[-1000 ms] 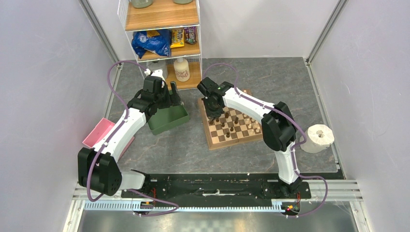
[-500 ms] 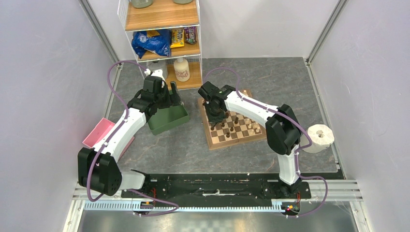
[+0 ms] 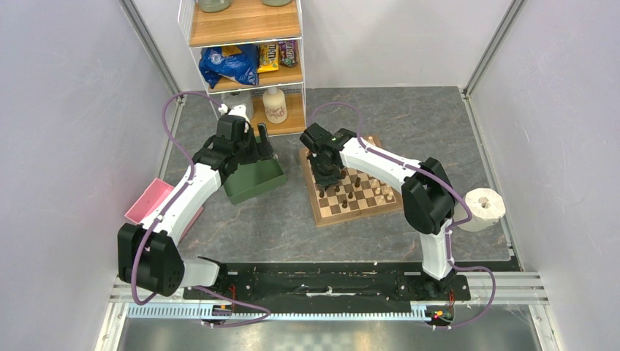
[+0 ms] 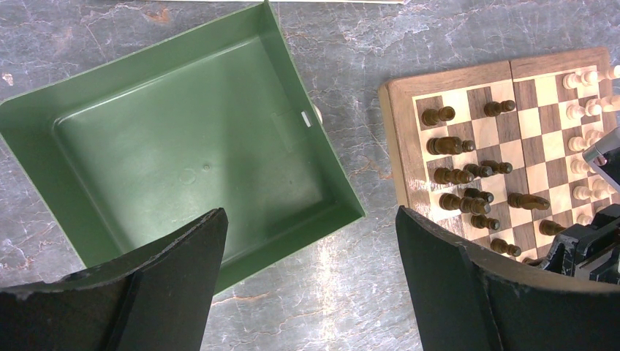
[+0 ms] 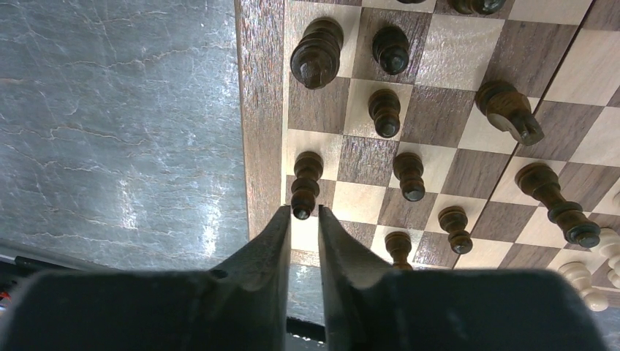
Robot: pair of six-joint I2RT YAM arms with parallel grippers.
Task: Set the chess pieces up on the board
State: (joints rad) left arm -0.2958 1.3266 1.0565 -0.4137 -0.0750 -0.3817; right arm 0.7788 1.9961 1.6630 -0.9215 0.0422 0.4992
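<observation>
Swings right elbow outward since a second ago. Sets dark brown piece (image 5: 305,184) on the board's (image 5: 263,110) edge file, right gripper (image 5: 303,213) barely parted, grip unclear; left gripper (image 4: 307,234) wide over green tray (image 4: 183,146). Next needs straight lift.

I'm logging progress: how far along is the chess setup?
Done: the green tray is empty, and dark pieces and pale pieces are on the board. In hand: the right fingers, slightly apart, sit at a dark edge piece. Remaining: dark pieces sit unevenly, not in two rows.
</observation>
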